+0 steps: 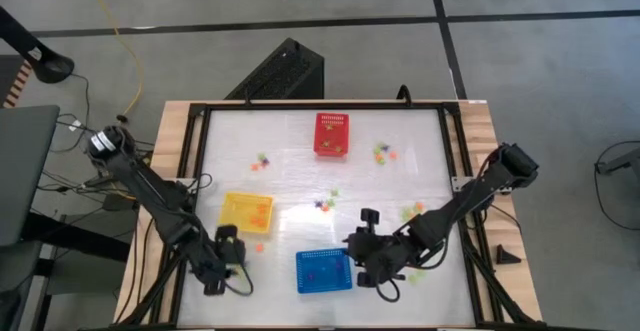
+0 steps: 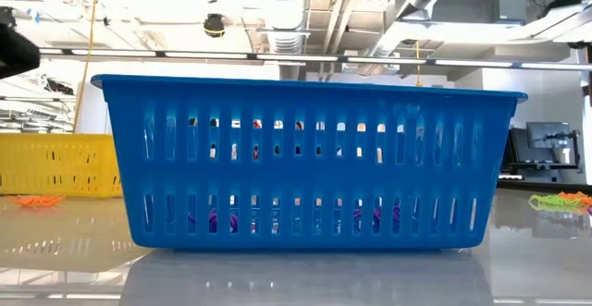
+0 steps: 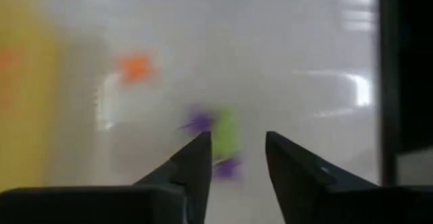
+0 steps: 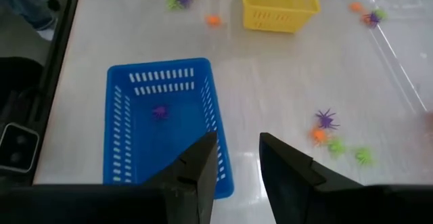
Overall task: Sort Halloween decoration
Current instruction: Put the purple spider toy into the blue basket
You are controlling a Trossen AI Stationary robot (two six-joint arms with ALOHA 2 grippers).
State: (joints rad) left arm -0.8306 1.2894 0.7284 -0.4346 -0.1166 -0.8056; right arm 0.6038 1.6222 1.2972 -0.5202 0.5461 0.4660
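A: Where do we have the left gripper (image 1: pixel 224 261)?

B: Low at the table's near left corner, just in front of the yellow basket (image 1: pixel 246 212). In its wrist view we see the fingers (image 3: pixel 193 170) apart, nothing between them, with a small cluster of purple and green trinkets (image 3: pixel 218 139) on the table just ahead and an orange trinket (image 3: pixel 136 68) farther on.

A: And the right gripper (image 1: pixel 372 267)?

B: Just beside the blue basket (image 1: pixel 323 270), on its right. Its wrist view shows the fingers (image 4: pixel 197 164) apart too, holding nothing, poised over the basket's near edge.

A: What do we see inside that basket?

B: Two purple trinkets (image 4: pixel 160 112) on its floor.

A: And the rest of the decoration?

B: Scattered across the table (image 1: pixel 290 141). We see a mixed bunch (image 1: pixel 325 202) near the middle, some more (image 1: pixel 383 153) just right of the red basket (image 1: pixel 332 134), a few (image 1: pixel 260 160) to its left, and green ones (image 1: pixel 411 211) near the right arm. At table level, orange bits (image 2: pixel 35 199) lie in front of the yellow basket and green and orange ones (image 2: pixel 560 199) at the far right.
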